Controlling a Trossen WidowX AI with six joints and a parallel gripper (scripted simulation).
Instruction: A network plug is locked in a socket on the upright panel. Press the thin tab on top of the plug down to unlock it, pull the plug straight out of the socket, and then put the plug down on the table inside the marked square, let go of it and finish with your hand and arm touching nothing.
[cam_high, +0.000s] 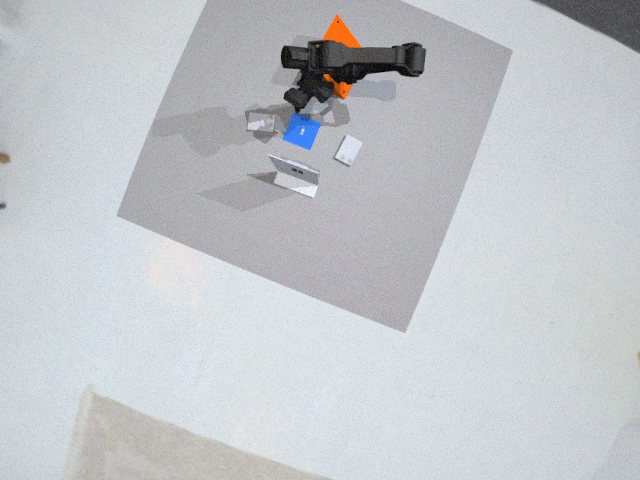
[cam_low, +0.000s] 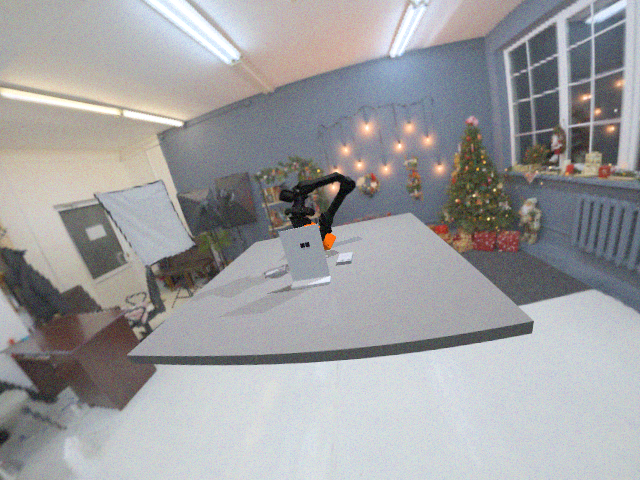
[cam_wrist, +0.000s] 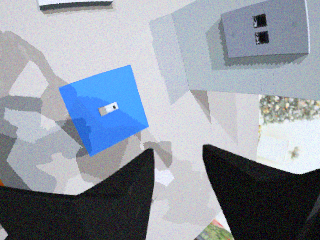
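I have the plug (cam_wrist: 108, 108) lying inside the blue square (cam_wrist: 103, 118), ahead-left of my pincer (cam_wrist: 176, 180), which stands part open and holds nothing. Final step: I lift clear, touching nothing.

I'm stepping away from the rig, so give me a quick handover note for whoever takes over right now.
Gripper: jaws partly open, holding nothing, above the table.
Plug: lying on the blue marked square, apart from the jaws.
Upright panel: both sockets look empty.
Done: plug unlocked, pulled out, placed and released.
Left: confirm the arm touches nothing, then finish.
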